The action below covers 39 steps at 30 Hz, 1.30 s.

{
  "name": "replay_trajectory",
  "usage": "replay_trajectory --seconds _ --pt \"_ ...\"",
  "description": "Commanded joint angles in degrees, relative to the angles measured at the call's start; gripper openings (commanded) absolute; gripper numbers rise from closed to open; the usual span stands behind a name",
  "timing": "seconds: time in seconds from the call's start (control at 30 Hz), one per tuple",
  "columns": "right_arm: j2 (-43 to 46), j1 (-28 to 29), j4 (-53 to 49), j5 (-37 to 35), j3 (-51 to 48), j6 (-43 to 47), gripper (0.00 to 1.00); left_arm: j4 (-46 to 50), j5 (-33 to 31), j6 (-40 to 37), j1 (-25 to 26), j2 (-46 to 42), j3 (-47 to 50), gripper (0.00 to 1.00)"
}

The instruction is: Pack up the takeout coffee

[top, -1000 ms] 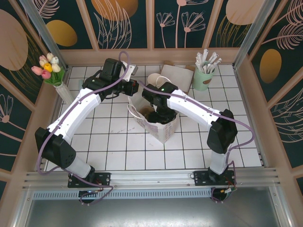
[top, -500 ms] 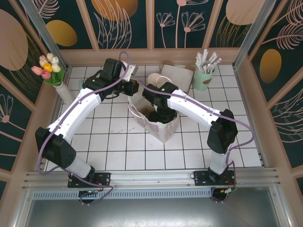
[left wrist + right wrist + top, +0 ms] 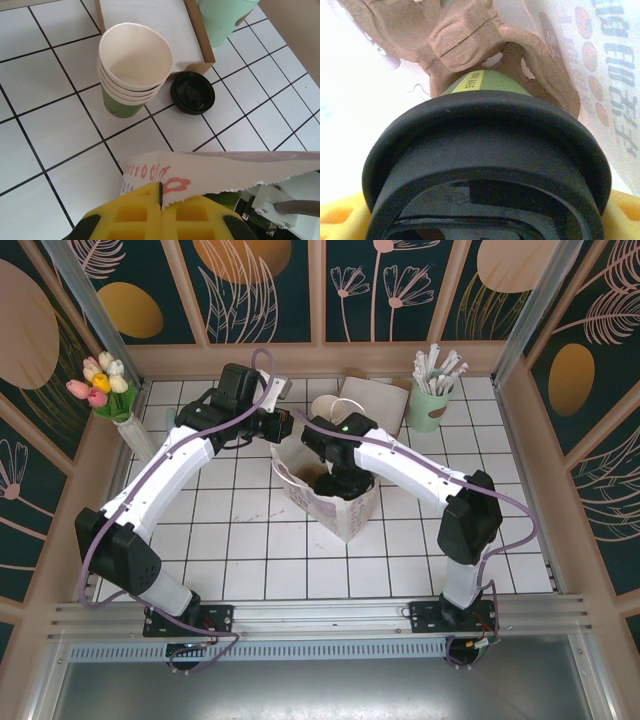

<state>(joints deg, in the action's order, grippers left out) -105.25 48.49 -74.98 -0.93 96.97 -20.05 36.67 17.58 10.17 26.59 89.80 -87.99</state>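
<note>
Mid-table, the left gripper (image 3: 161, 194) pinches the white paper bag (image 3: 225, 161) shut-fingered at its 11 o'clock rim. Inside the bag, the right gripper (image 3: 337, 483) holds the takeout coffee (image 3: 485, 150), fingers spread wide about its black lid, a brown pulp carrier (image 3: 465, 45) just beyond. Stacked cream cups (image 3: 134, 60) stand at the bag's 12 o'clock.

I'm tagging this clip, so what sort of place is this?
Probably a staged café counter: stacked paper cups, a cup of wrapped straws and a printed paper bag on a tiled table.
</note>
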Motion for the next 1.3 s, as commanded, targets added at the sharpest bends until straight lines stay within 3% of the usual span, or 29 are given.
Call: replay_trajectory --seconds 0.0,1.27 --pt "2.07 -0.94 -1.03 -2.84 0.84 -0.69 0.55 -0.10 -0.71 -0.53 -0.39 0.47 -1.74 0.00" --pt "1.67 -1.26 -2.53 -6.45 1.10 -0.51 0.55 0.03 -0.29 -0.42 -0.40 0.64 -1.87 0.00"
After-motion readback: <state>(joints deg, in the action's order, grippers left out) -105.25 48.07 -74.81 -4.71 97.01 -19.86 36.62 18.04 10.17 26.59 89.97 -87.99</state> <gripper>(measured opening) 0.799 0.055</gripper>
